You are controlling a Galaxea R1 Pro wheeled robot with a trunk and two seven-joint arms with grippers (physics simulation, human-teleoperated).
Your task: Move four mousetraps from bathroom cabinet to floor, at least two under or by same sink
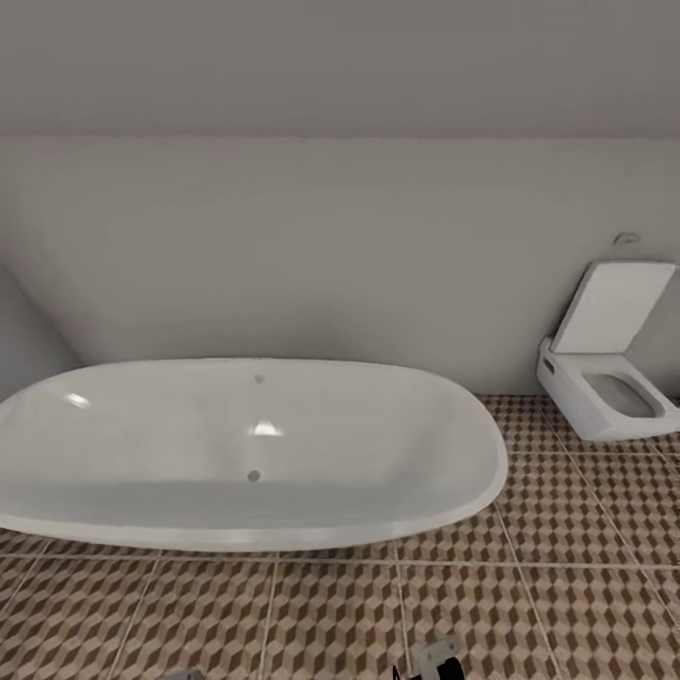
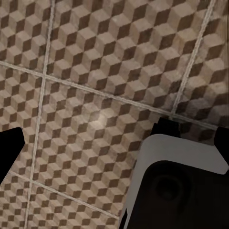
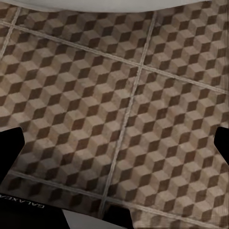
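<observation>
Presently the room in the head view is a bathroom: a long white oval bathtub (image 1: 250, 453) stands against a plain pale wall (image 1: 331, 255), and a white toilet (image 1: 604, 378) with its lid raised stands off toward the right-hand corner. The bathroom floor (image 1: 567, 586) is laid in large square tiles printed with a brown, beige and white cube pattern, with pale grout lines between them.

Under the left end effector (image 2: 117, 143), the same patterned floor runs across the wrist view, with a grey and black part of the robot's body (image 2: 176, 186) close beneath it. Its dark fingertips (image 2: 9, 148) stand at opposite edges of the picture, spread wide, holding nothing.

Under the right end effector (image 3: 119, 143), patterned tiles and grout lines show, and the tub's white rim lies just ahead. Its fingertips (image 3: 10, 145) are likewise spread wide, holding nothing.
</observation>
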